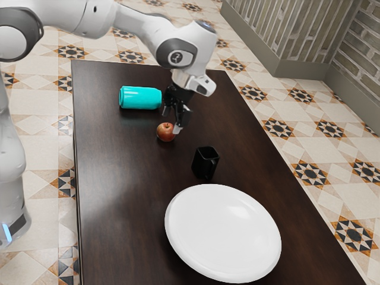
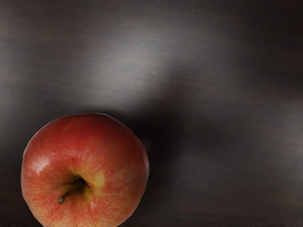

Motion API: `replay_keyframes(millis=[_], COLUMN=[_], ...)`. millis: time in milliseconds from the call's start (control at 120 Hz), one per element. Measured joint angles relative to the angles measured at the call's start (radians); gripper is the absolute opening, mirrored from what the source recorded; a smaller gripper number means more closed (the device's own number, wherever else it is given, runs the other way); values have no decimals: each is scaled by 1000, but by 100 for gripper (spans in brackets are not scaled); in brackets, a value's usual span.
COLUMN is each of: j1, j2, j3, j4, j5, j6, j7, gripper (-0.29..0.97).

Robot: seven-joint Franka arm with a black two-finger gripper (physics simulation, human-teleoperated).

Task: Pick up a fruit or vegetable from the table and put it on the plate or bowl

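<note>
White arm (image 1: 127,21) reaching toward the exterior view's right, wrist (image 1: 191,82) bent down, black fingers (image 1: 181,116) apart, pointing down

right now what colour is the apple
Red, with yellow-orange streaks around the stem. The apple shows best in the wrist view.

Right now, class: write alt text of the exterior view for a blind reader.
A black two-finger gripper on a white robot arm hovers close to a red apple on a dark wooden table, with a toppled teal can, a black cup and a white plate.
</note>
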Motion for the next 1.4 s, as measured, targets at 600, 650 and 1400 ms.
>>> replay_keyframes(millis=[600, 650, 1400], j1=[40, 41, 37], j2=[-68, -65, 3], j3=[20, 20, 19], j4=[-110, -110, -91], j5=[-28, -29, -39], j6=[80, 89, 148], j7=[-34, -35, -36], gripper=[68, 68, 68])
